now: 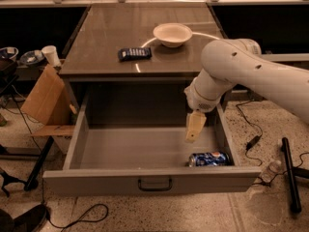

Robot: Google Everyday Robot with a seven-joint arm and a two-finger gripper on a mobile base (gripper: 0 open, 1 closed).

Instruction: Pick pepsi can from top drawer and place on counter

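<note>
While the pepsi can [208, 159] lies on its side in a front corner of the top drawer [96, 182], the gripper [194, 127] hangs above it, its grip unreadable from here.

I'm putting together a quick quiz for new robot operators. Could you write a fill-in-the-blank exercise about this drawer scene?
1. The pepsi can lies on its ___ near the front of the drawer.
2. The drawer stands ___.
3. The gripper hangs ___ the pepsi can, apart from it.
4. The white bowl and the dark packet rest on the ___.

Missing words: side; open; above; counter.
</note>
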